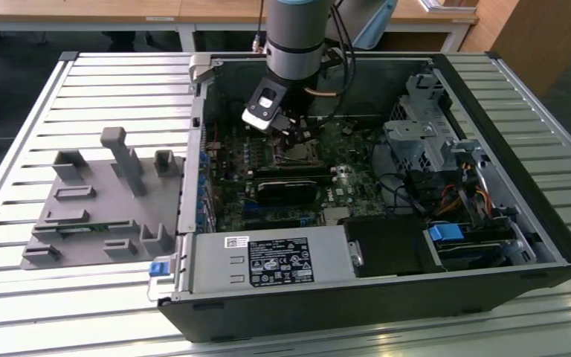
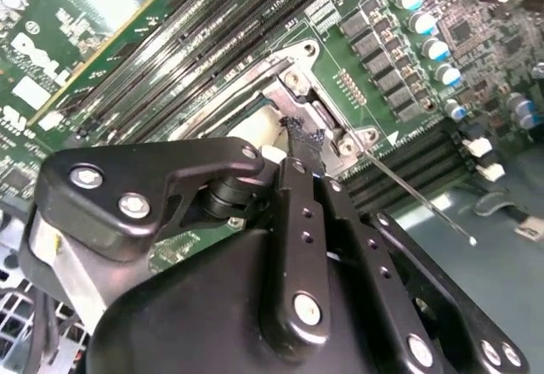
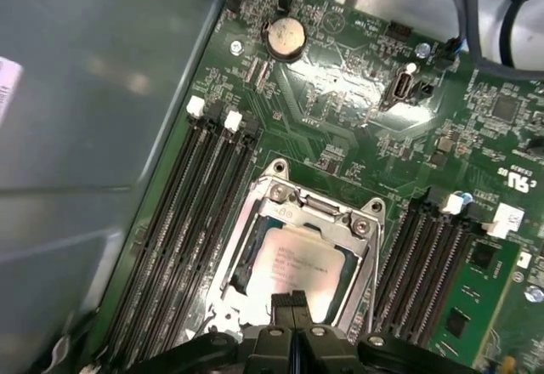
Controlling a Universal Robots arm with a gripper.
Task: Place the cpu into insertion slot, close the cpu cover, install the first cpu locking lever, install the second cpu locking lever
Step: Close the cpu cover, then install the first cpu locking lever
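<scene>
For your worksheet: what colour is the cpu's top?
Silver-grey cpu, best in the first wrist view.

- The exterior view is looking down from high and well back at the computer case (image 1: pixel 365 305) on the slatted counter (image 1: pixel 27 111), with the arm (image 1: pixel 296 30) entering at upper centre.
- The first wrist view is looking steeply down past the hand (image 3: pixel 291 299), close over the circuit board (image 3: pixel 340 102).
- The second wrist view is looking slantwise from behind the hand, closer still.
- Both wrist views are sharing the cpu cover (image 3: pixel 319 212) and memory slots (image 3: pixel 178 221).
</scene>
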